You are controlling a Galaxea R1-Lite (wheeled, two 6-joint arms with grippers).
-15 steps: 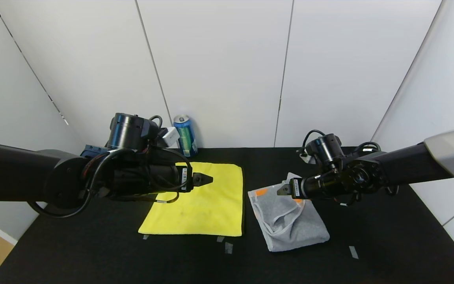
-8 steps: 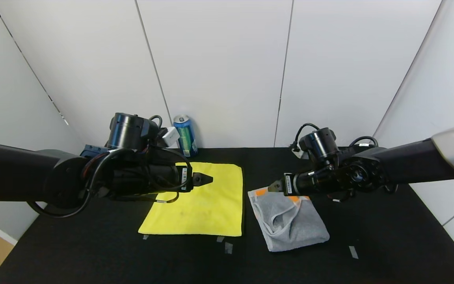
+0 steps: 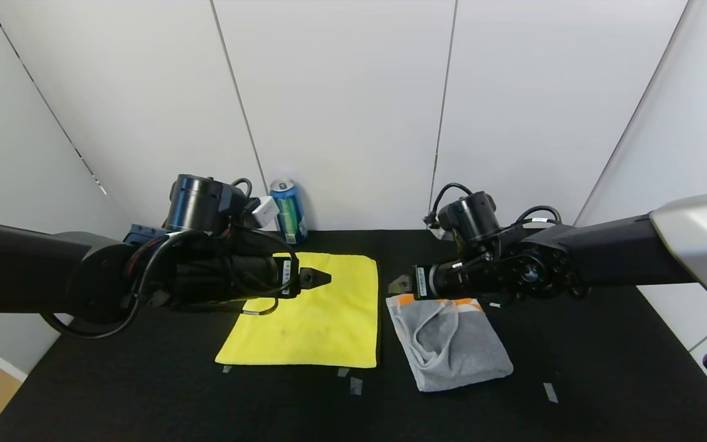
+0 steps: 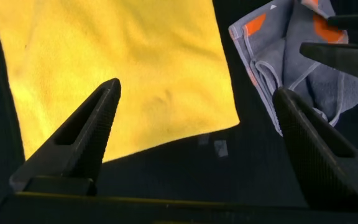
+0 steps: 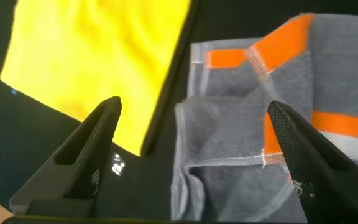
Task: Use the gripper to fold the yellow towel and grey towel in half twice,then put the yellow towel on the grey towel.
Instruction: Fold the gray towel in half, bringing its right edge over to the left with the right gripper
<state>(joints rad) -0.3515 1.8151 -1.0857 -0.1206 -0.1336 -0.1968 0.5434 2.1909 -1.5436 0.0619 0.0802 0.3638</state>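
The yellow towel (image 3: 316, 319) lies flat on the black table, left of centre; it also shows in the left wrist view (image 4: 117, 68) and the right wrist view (image 5: 98, 50). The grey towel (image 3: 452, 344) lies folded and rumpled to its right, orange patches at its far edge; it shows in the right wrist view (image 5: 247, 143) and the left wrist view (image 4: 291, 50). My left gripper (image 3: 320, 279) hovers open and empty over the yellow towel's far part. My right gripper (image 3: 397, 285) hovers open and empty above the grey towel's far left corner.
A blue drink can (image 3: 288, 210) stands at the table's back edge by the wall, behind the yellow towel. Small tape marks (image 3: 355, 385) lie on the black table (image 3: 605, 393) in front of the towels. White wall panels close off the back.
My right gripper has moved left and toward the far edge, from over the middle of the grey towel to above its far left corner. The grey towel's raised corner has settled flatter. The left arm has not moved.
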